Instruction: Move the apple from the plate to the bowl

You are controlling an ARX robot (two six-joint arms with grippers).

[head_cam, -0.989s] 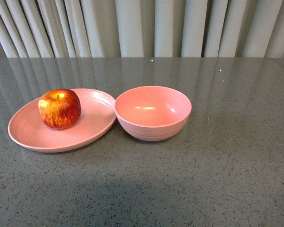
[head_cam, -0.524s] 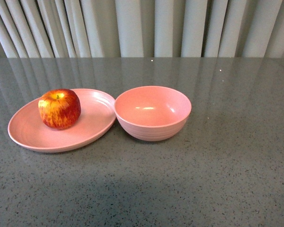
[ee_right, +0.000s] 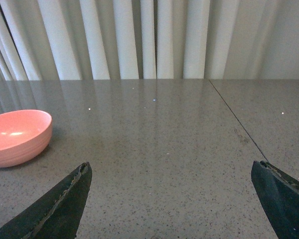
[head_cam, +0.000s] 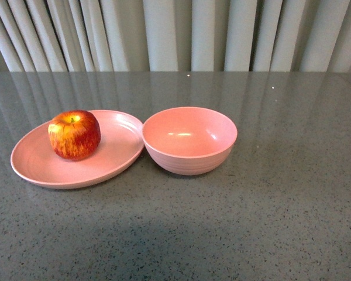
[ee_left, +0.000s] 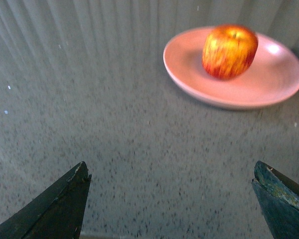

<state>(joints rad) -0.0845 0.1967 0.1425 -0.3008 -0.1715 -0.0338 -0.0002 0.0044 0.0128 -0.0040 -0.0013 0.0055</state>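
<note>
While the left gripper point(ee_left: 170, 172) hangs low over the grey speckled table point(ee_left: 114, 149), its two dark fingers stand wide apart with only bare tabletop between them. The apple point(ee_left: 229, 52) lies ahead of these jaws, well beyond the fingertips and more in line with one finger than with the middle of the gap. It sits upright, stem dimple up, on the plate point(ee_left: 269, 87), clear of both fingers. The right gripper point(ee_right: 170, 169) is likewise spread wide over the table and grips nothing. Ahead of its jaws is open tabletop crossed by a thin seam, with a pale pleated curtain point(ee_right: 149, 40) at the far edge. The bowl point(ee_right: 17, 137) stands ahead of the right jaws but outside their gap, out past one finger and well apart from it. From the front, the apple rests on the half of the plate farther from the bowl. The plate's rim meets the bowl's side, touching or all but touching, and the bowl stands upright with its mouth open to the top.
</note>
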